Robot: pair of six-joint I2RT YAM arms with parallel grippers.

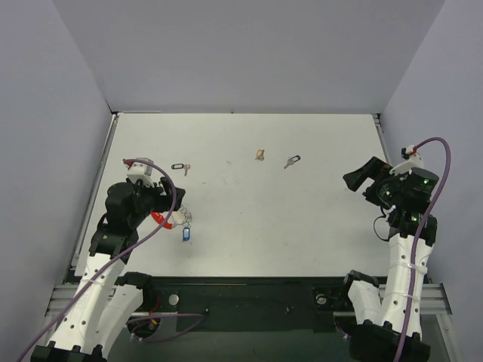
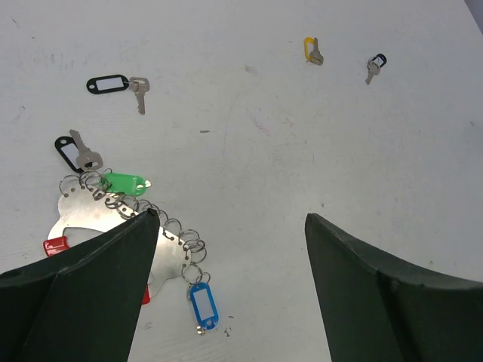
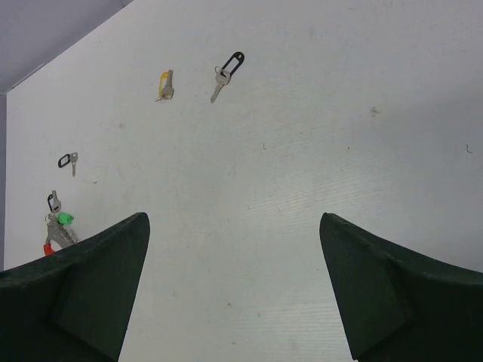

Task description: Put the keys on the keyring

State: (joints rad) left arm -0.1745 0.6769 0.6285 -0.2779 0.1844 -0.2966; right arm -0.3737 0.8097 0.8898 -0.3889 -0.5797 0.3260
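Note:
The keyring (image 2: 90, 219) is a metal plate edged with several small rings, carrying green and blue tags, with a curved red handle; it lies on the table under my left finger (image 2: 98, 286). It also shows in the top view (image 1: 178, 220). A black-tagged key (image 2: 75, 153) lies at its far end. Loose keys lie beyond: one with a black tag (image 2: 117, 84), also in the top view (image 1: 179, 167), one with a yellow tag (image 1: 259, 154), and one with a dark tag (image 1: 291, 161). My left gripper (image 2: 230, 219) is open and empty. My right gripper (image 3: 232, 219) is open and empty, far right (image 1: 356, 179).
The white table (image 1: 249, 219) is walled at the back and both sides. The right wrist view shows the dark-tagged key (image 3: 229, 69), the yellow-tagged key (image 3: 164, 84) and the far keyring (image 3: 56, 226).

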